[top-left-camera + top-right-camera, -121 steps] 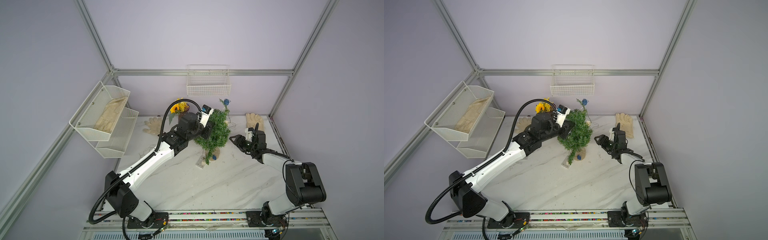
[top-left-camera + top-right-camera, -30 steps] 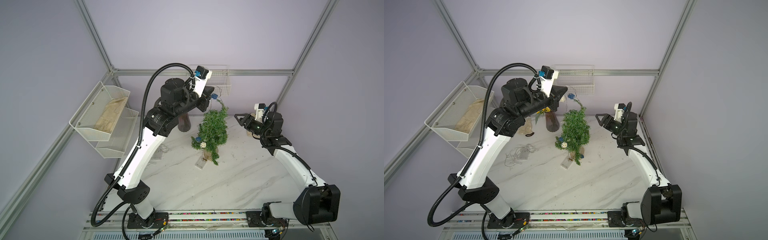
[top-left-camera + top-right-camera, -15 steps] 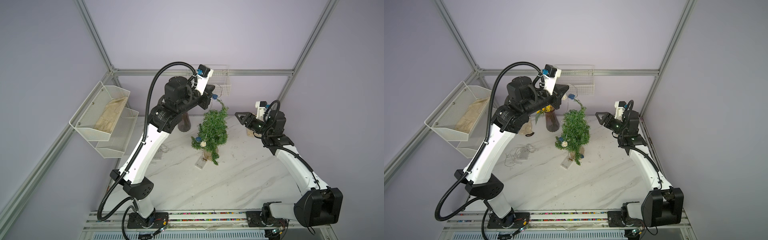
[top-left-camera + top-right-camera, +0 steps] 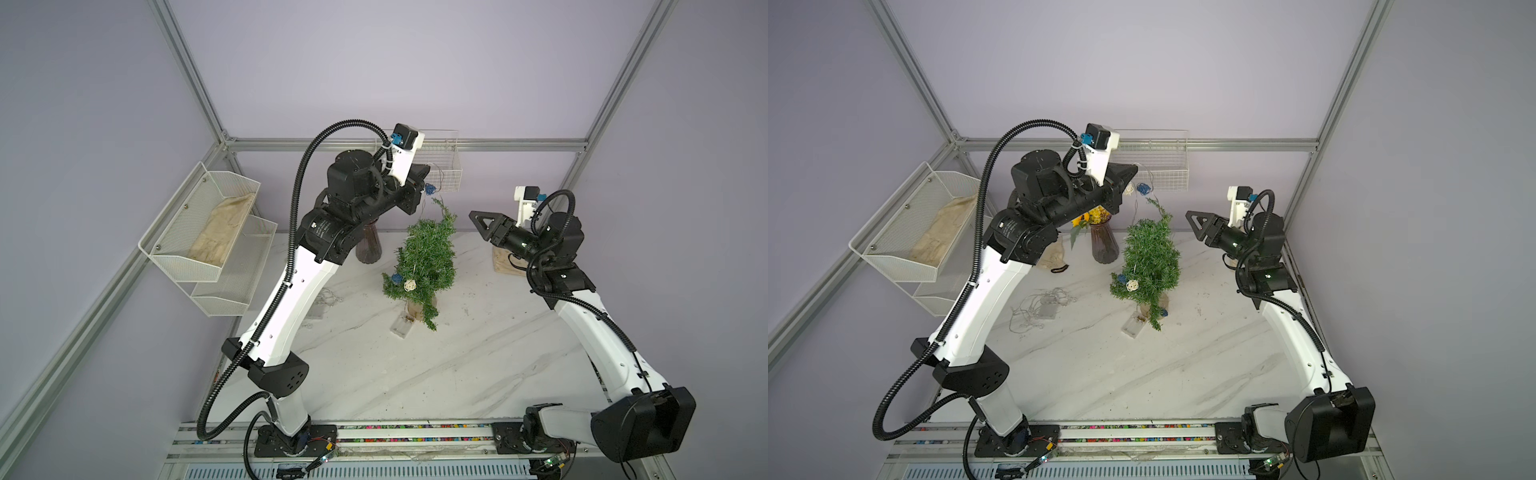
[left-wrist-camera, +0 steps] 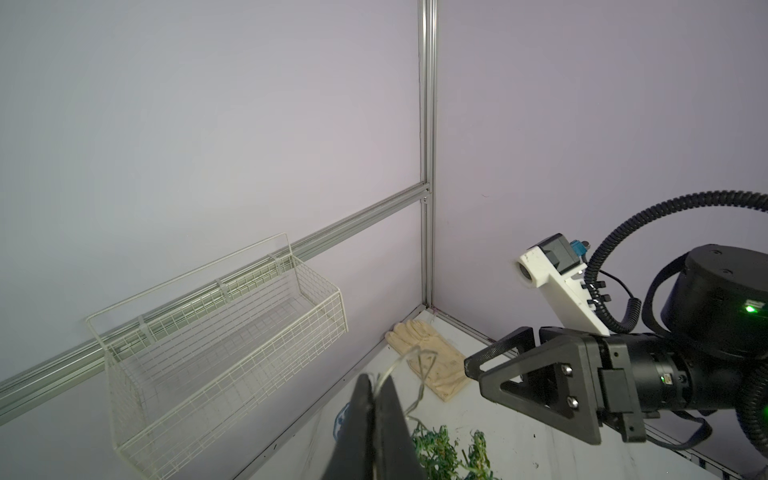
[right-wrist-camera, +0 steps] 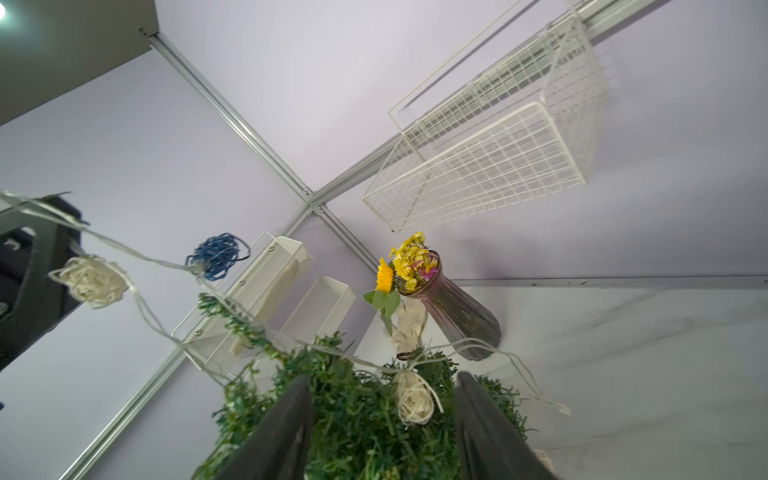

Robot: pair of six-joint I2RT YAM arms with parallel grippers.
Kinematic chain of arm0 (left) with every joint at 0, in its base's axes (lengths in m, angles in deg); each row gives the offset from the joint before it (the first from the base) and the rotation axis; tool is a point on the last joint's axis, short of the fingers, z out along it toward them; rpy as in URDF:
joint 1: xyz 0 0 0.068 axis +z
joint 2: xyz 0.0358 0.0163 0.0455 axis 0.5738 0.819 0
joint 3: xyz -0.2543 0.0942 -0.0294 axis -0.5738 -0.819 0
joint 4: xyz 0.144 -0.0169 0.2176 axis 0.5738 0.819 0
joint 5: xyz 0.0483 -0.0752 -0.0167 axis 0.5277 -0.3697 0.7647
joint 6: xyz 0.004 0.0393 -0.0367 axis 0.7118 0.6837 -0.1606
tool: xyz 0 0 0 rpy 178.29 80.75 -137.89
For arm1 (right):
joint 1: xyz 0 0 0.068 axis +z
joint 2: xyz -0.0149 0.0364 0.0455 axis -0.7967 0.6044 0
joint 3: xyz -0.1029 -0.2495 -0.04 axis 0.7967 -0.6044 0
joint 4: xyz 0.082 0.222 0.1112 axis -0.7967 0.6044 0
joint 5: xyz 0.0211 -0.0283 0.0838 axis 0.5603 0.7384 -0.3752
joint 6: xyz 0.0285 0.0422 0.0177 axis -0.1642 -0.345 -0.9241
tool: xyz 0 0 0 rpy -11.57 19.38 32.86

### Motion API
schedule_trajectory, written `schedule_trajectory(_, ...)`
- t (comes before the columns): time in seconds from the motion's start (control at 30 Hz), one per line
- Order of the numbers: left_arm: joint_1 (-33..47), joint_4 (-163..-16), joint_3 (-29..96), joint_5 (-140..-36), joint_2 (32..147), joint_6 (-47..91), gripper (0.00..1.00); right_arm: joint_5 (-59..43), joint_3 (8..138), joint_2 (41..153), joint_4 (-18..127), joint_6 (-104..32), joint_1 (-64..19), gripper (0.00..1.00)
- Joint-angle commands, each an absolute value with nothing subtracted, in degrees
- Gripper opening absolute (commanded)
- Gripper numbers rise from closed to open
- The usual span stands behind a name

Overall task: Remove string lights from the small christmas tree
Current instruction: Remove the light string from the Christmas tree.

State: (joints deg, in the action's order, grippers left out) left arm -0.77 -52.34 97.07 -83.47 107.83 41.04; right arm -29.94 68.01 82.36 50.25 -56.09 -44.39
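Over the marble table: two robot arms reach inward toward the small christmas tree, which stands upright near the back, close to a dark vase of yellow flowers.
Left gripper: raised above and behind the bent treetop. Its fingers are pressed together on the thin pale wire, which the left wrist view shows pinched between them.
String lights: partly off. Two of the small balls, one blue and one cream, hang in the air beside the left gripper. From there the wire runs down into the branches, where more of the strand lies. The clear battery box rests on the table just beside the tree's tan base.
Right gripper: level with the upper tree on the robot's right, near it but not touching, jaws parted with nothing between them.
Step in hand: probably lifting the strand up and over the treetop, with the right arm placed to help.
Doing it well: raise the wire slowly and straight up, so each loop slides off the bent tip rather than dragging it sideways. The right gripper would do best to pinch the wire by the woven cream ball showing between its fingers — wire, not needles.
Risk: the tree looks light — a snagged loop could tip it toward the vase.
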Motion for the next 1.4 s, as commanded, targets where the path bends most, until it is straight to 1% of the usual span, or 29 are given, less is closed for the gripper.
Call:
schedule_trajectory(0.0,-0.29,-55.17,94.93,-83.9,105.28,40.26,0.01,-30.39,68.09,79.8,45.64,-53.03,-41.61,0.56)
schedule_trajectory(0.13,-0.14,-55.42,93.9,-84.24,105.17,39.82,0.0,-27.71,67.4,77.29,44.26,-50.14,-38.78,0.56)
schedule_trajectory(0.23,-0.1,-55.54,93.43,-84.44,105.09,39.62,0.0,-28.64,67.03,75.78,41.65,-49.3,-36.78,0.56)
schedule_trajectory(0.33,-0.04,-55.54,93.08,-84.43,104.9,39.55,0.0,-29.69,67.35,75.61,39.53,-48.54,-32.87,0.55)
schedule_trajectory(0.47,0.15,-55.5,92.99,-84.35,104.6,39.41,0.0,-28.84,68.34,78.14,38.44,-47.58,-26.78,0.52)
schedule_trajectory(0.63,0.28,-55.55,92.05,-84.3,103.58,39.33,0.0,-23.83,69.88,82.82,40.45,-44.59,-20.73,0.51)
schedule_trajectory(0.77,0.21,-55.49,90.57,-84.26,102.21,39.27,0.0,-19.36,71.65,86.4,41.39,-44.03,-19.14,0.51)
schedule_trajectory(0.87,0.3,-55.48,89.84,-84.27,101.28,38.96,0.0,-14.11,73.42,89.01,42.8,-42.67,-17.15,0.51)
schedule_trajectory(0.97,0.3,-55.46,89.39,-84.24,100.35,39.01,0.0,-10.71,73.72,89.58,42.92,-42.03,-16.21,0.51)
schedule_trajectory(1.1,0.63,-55.34,88.91,-84.17,99.48,39.28,0.0,-9.39,73.42,89.05,43.18,-41.68,-15.99,0.51)
schedule_trajectory(1.37,1.18,-55.25,87.41,-84.09,98.76,39.57,0.0,-9.9,73.03,87.54,44.87,-41.1,-15.98,0.52)
